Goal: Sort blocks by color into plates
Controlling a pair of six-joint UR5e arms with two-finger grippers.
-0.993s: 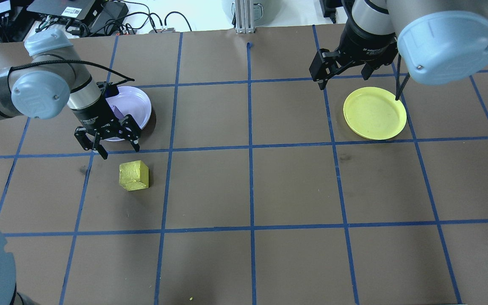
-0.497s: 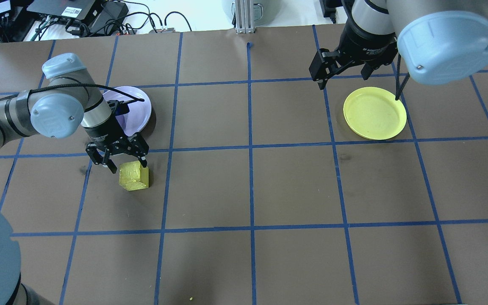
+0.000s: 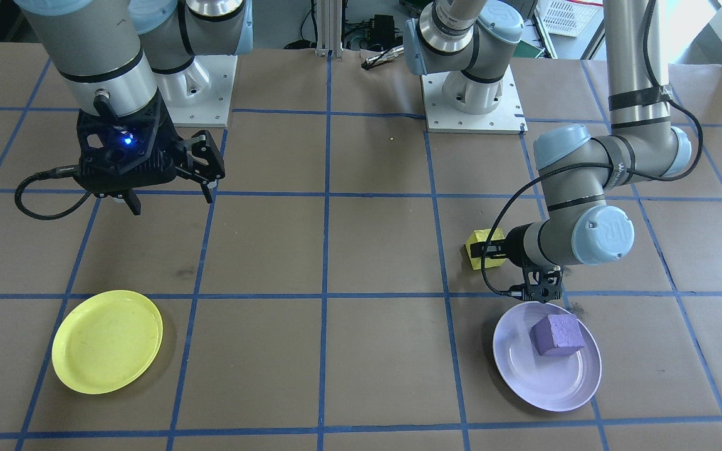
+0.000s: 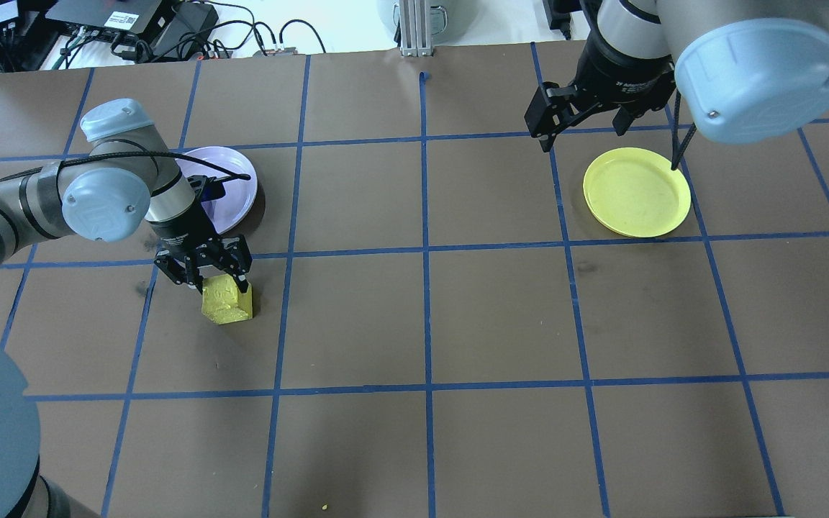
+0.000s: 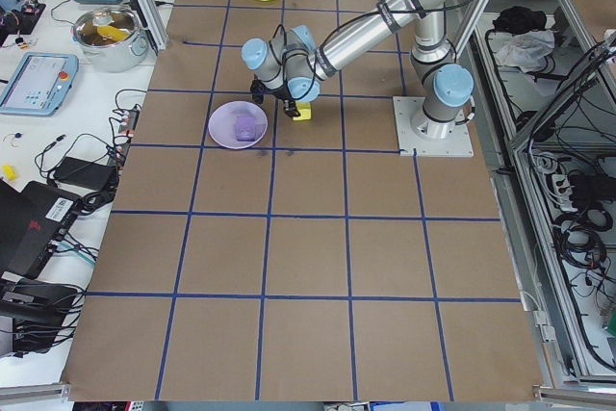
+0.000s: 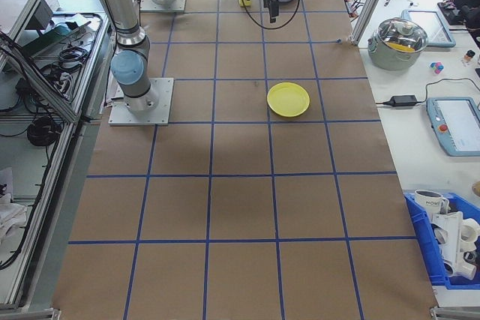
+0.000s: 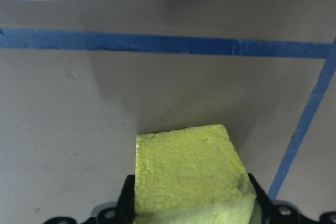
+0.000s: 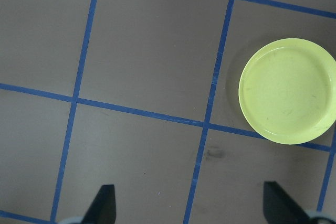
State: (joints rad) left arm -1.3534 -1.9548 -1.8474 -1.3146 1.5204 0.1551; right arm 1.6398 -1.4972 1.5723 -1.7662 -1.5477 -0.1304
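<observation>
The yellow block (image 4: pixel 229 307) rests on the table just in front of the lavender plate (image 4: pixel 233 180). My left gripper (image 4: pixel 220 288) is down over it. In the left wrist view both pads sit flush against the sides of the yellow block (image 7: pixel 189 171). The purple block (image 3: pixel 555 335) lies inside the lavender plate (image 3: pixel 524 383). The yellow plate (image 4: pixel 636 192) holds nothing. My right gripper (image 4: pixel 583 135) hangs open above the table beside the yellow plate, with nothing between its fingers.
Brown paper with a blue tape grid covers the table (image 4: pixel 501 316). Cables and electronics (image 4: pixel 134 25) lie beyond the far edge. The left arm's wrist (image 4: pixel 101 201) hangs over the lavender plate. A tiny yellow crumb (image 4: pixel 324 507) lies near the front edge.
My left gripper moved from over the lavender plate toward the yellow block and came down around it, its fingers now against the block's sides. The right arm has not moved.
</observation>
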